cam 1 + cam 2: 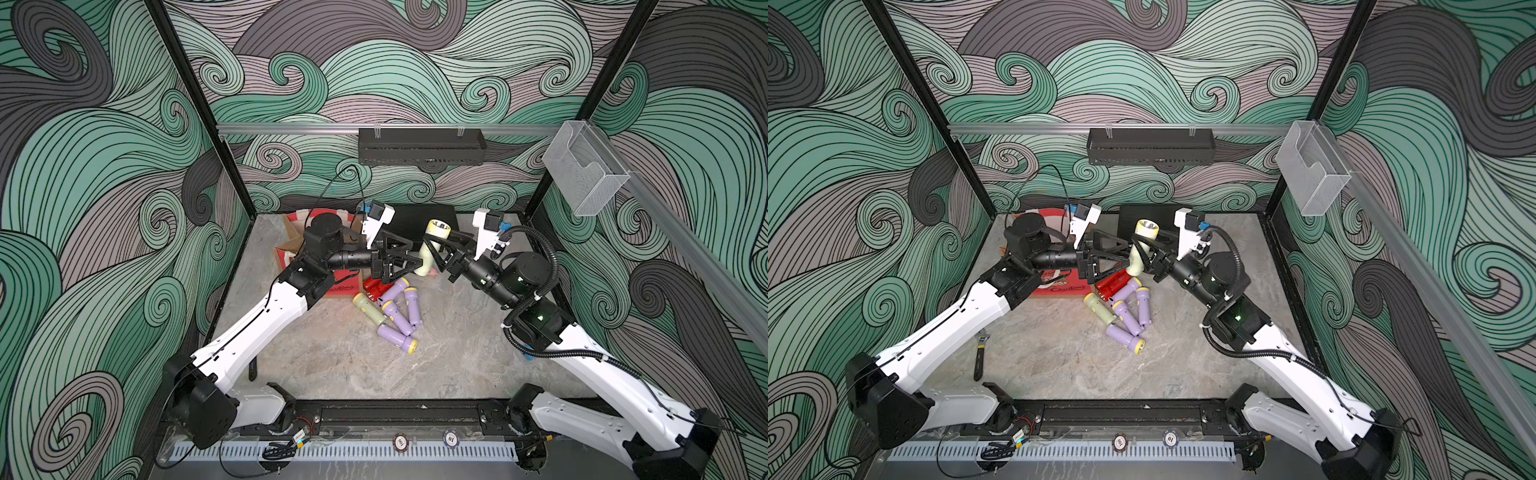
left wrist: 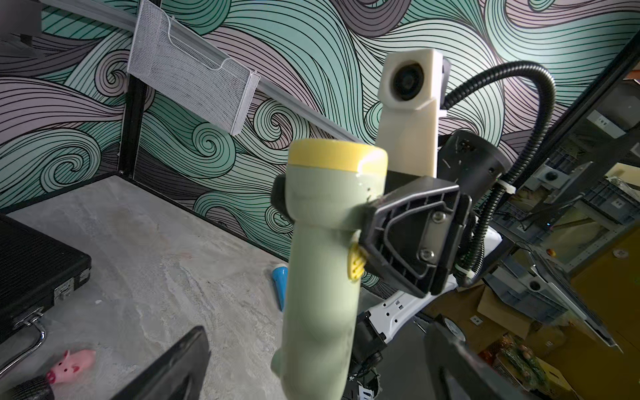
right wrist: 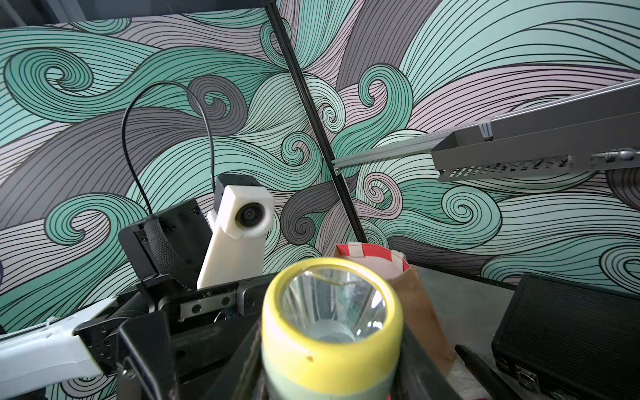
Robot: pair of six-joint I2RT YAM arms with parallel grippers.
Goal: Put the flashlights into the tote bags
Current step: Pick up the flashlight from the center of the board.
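Note:
A pale green flashlight with a yellow head stands upright in the air over the table's back middle. My right gripper is shut on it just under the head. The same flashlight fills the left wrist view, and its lens faces the right wrist camera. My left gripper is open, its fingers wide apart on either side of the flashlight's lower body without touching it. Several lilac flashlights, a pale green one and red ones lie piled below. The red-fronted tote bag sits under my left arm.
A flat black ribbed case lies at the back wall. A pink pig figure lies on the table behind the held one, and a blue flashlight lies under my right arm. A wrench lies near the left arm. A black shelf hangs on the back wall.

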